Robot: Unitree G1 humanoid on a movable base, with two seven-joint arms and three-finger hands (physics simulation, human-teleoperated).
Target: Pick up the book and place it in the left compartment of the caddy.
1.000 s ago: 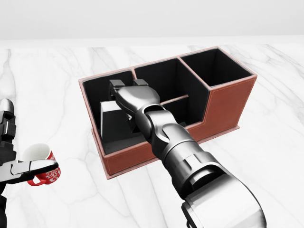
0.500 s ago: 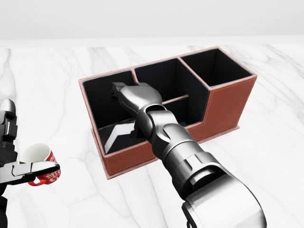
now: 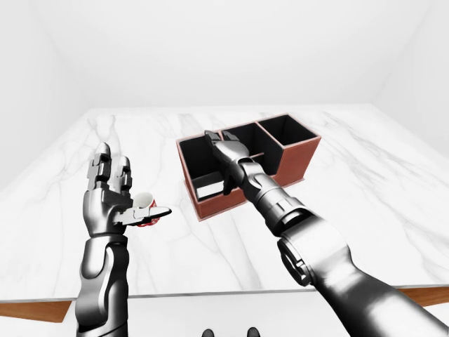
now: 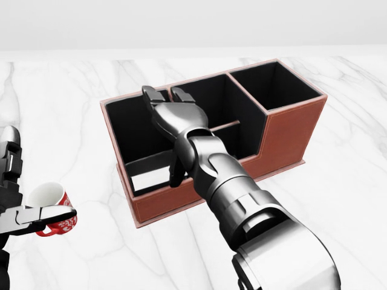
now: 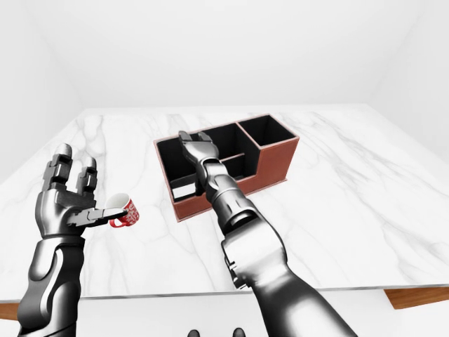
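The reddish-brown caddy (image 4: 289, 134) with black compartments stands on the white marble table (image 4: 338, 205). The book (image 4: 147, 172), dark-covered with a white page edge, lies flat on the floor of the caddy's left compartment. My right hand (image 4: 166, 118) hovers over that compartment with its fingers spread, open and empty, clear of the book. My left hand (image 3: 116, 193) is raised at the left, open, with its fingers upright. The book also shows in the left-eye view (image 3: 208, 188).
A red-and-white mug (image 4: 55, 212) stands on the table by my left hand's thumb, left of the caddy. The caddy's middle and right compartments (image 4: 275, 84) hold nothing visible. The table's near edge (image 3: 210, 293) runs along the bottom of the eye views.
My right hand let go of the book, opened and rose above the left compartment. The book tipped from leaning to lying flat inside. The left hand and mug stayed put.
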